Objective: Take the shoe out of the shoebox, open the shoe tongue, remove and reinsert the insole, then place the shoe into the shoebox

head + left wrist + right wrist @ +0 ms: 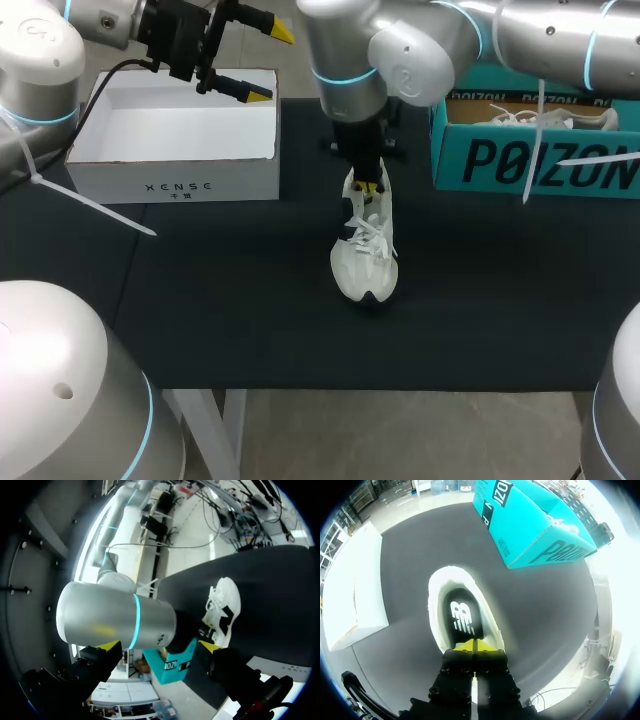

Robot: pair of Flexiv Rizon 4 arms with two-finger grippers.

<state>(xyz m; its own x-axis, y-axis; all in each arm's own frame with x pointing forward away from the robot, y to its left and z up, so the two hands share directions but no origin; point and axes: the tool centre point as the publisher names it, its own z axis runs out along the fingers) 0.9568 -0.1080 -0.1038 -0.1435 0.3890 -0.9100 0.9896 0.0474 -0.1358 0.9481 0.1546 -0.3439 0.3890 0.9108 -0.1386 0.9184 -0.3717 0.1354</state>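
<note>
Two shoes: table shoe (365, 255), second shoe (520, 118) in teal box (480, 165); left jaws released, right jaws clenched.

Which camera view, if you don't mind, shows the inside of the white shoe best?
The right wrist view: it looks straight into the shoe, showing the dark insole ahead of the claw. The head view shows laces and toe, the right arm hiding the heel; the left wrist view shows only its outside.

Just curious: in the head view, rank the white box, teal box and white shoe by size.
1. white box
2. teal box, close behind, though partly cut off at the view's edge, so this order is unsure
3. white shoe, clearly smallest
</note>
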